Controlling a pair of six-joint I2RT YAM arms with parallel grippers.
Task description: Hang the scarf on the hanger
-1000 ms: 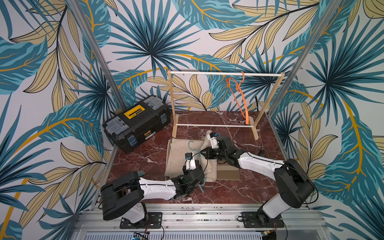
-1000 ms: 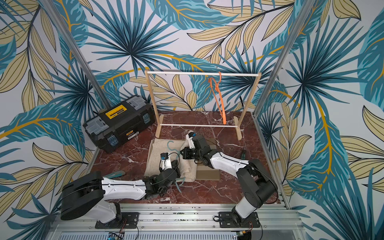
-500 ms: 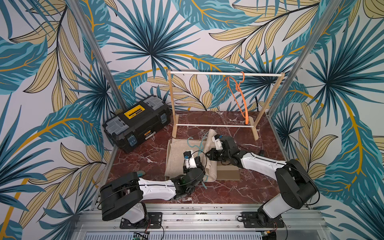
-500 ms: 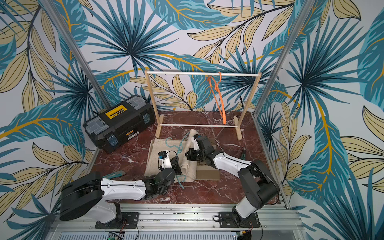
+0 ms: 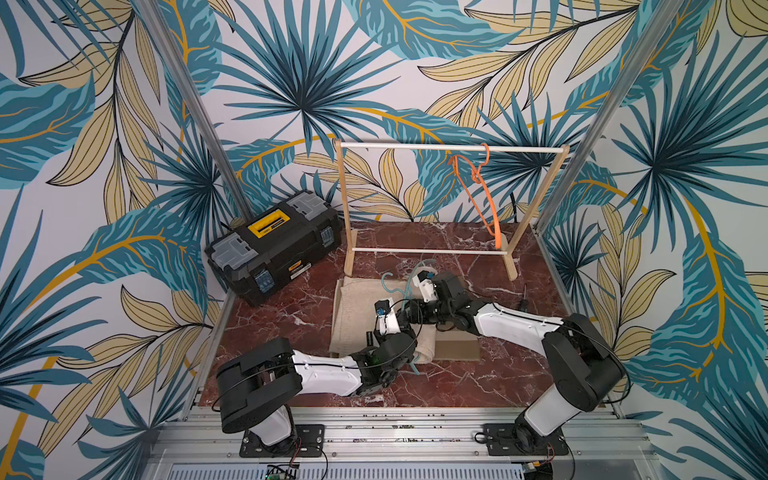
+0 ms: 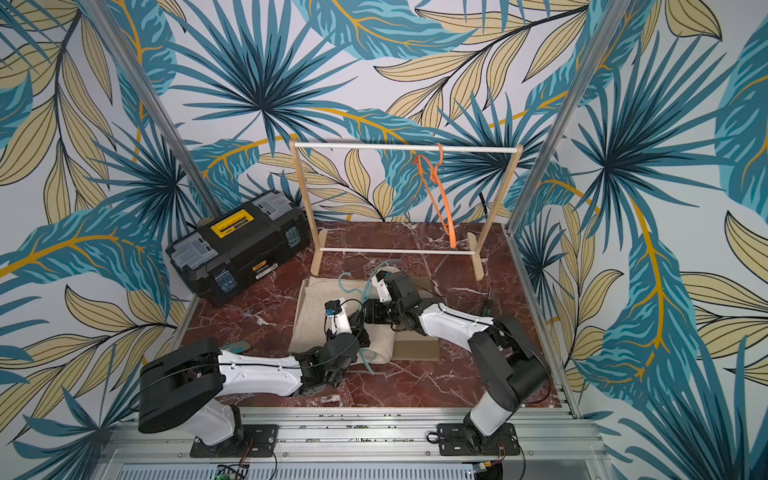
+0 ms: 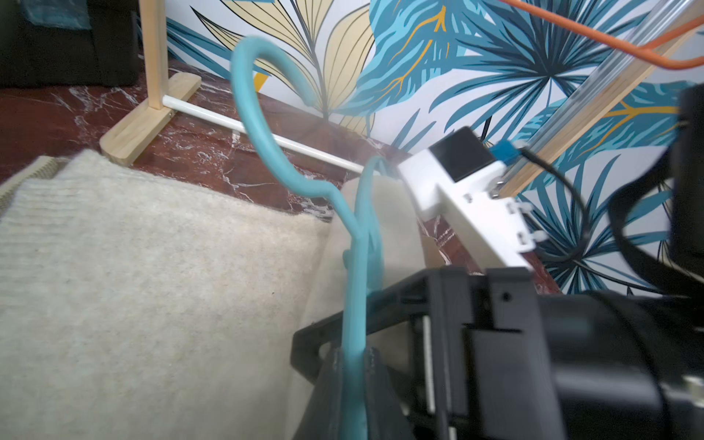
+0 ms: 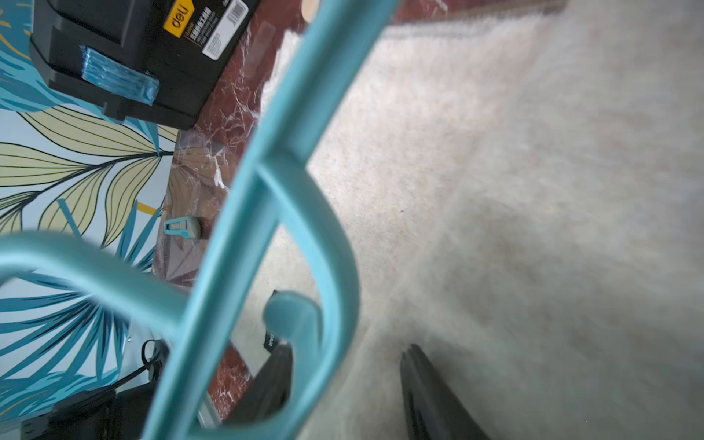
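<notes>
Right wrist view is showing your right gripper [image 8: 346, 352] standing spread over the cream scarf [image 8: 495, 190], pinching nothing, with the teal hanger [image 8: 244, 213] crossing just in front. Your left gripper [image 7: 352, 365] is clamping that hanger's wire, and in both top views the hook is pointing toward 11 o'clock. The scarf is lying on the table [image 5: 291, 316] with its long axis running 12 to 6 o'clock, directly under the right jaws, so that arm is sitting nearer for the next pinch. A second ago those jaws were pressed together on a raised fold; now they are parting.
</notes>
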